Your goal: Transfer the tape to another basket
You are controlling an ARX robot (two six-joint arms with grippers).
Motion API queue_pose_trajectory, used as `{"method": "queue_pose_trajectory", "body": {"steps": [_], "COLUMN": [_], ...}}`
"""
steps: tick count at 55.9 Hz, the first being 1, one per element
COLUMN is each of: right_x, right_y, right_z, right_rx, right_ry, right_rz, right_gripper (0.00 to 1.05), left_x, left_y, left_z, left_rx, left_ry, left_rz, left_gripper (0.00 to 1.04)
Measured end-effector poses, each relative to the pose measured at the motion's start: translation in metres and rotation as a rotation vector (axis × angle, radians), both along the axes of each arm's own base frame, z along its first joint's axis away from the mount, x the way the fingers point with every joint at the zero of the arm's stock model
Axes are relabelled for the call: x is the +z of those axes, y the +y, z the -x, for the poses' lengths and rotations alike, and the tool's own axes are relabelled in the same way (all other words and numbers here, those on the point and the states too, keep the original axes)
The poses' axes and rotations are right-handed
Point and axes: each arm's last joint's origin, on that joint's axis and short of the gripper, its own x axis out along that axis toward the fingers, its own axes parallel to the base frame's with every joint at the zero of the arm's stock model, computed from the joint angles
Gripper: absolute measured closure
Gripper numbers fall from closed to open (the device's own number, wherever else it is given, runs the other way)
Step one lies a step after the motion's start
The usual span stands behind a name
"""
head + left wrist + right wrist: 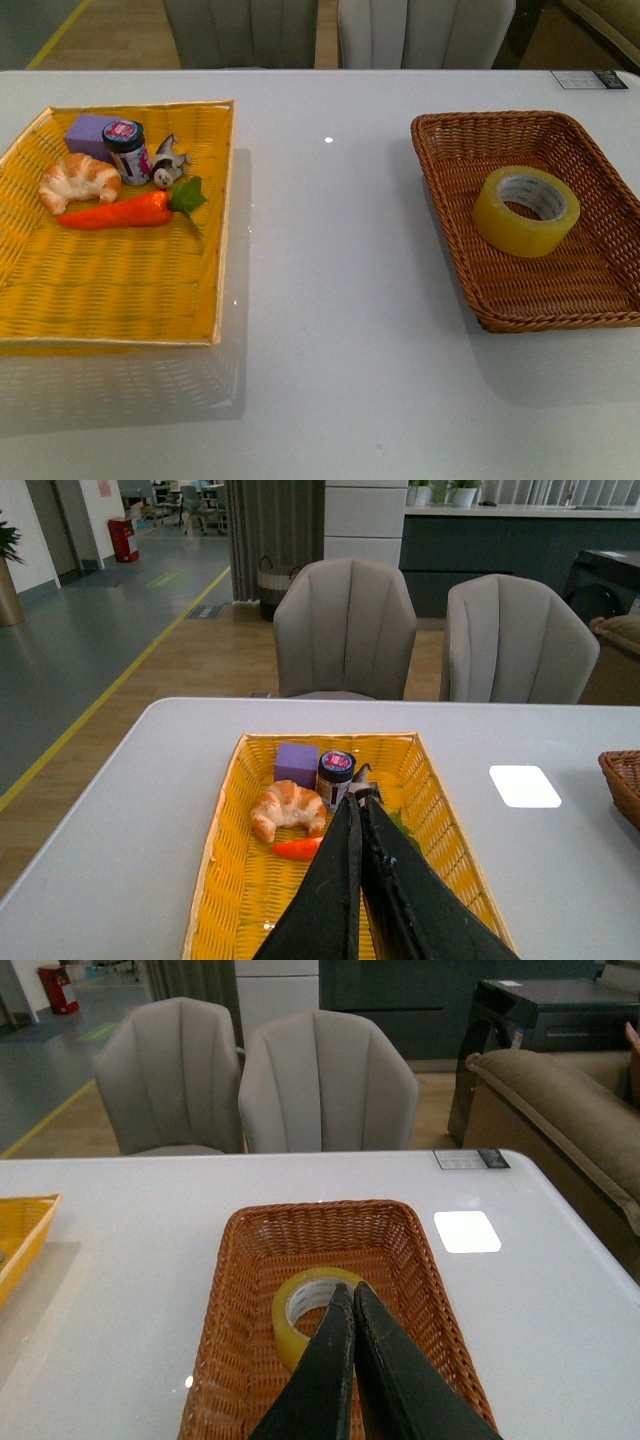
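The tape (526,210), a yellowish roll with a white core, lies flat inside the brown wicker basket (455,225) at the right of the table. It also shows in the right wrist view (300,1315), inside the basket (235,1290). My right gripper (351,1288) is shut and empty, held above the near part of the basket with its tips over the tape. My left gripper (356,798) is shut and empty above the yellow tray basket (225,880). Neither gripper shows in the front view.
The yellow woven tray (110,290) at the left holds a croissant (80,180), a carrot (120,211), a small jar (127,150), a purple block (88,135) and a small figure (168,163). White table between the baskets. Grey chairs (345,630) stand behind the table.
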Motion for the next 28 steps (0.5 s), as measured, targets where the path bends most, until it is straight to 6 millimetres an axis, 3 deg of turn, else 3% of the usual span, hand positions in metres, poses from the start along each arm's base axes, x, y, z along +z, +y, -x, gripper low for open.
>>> {"method": "queue_pose_trajectory", "body": {"steps": [28], "right_x": [0.010], "right_y": [0.000], "right_z": [0.025], "right_rx": [0.000], "right_ry": [-0.032], "right_rz": [0.000], "right_gripper": [1.03], "left_x": [0.000], "left_y": [0.000], "left_z": [0.000], "left_rx": [0.000], "left_ry": [0.000], "left_rz": [0.000], "left_gripper": [1.03]}}
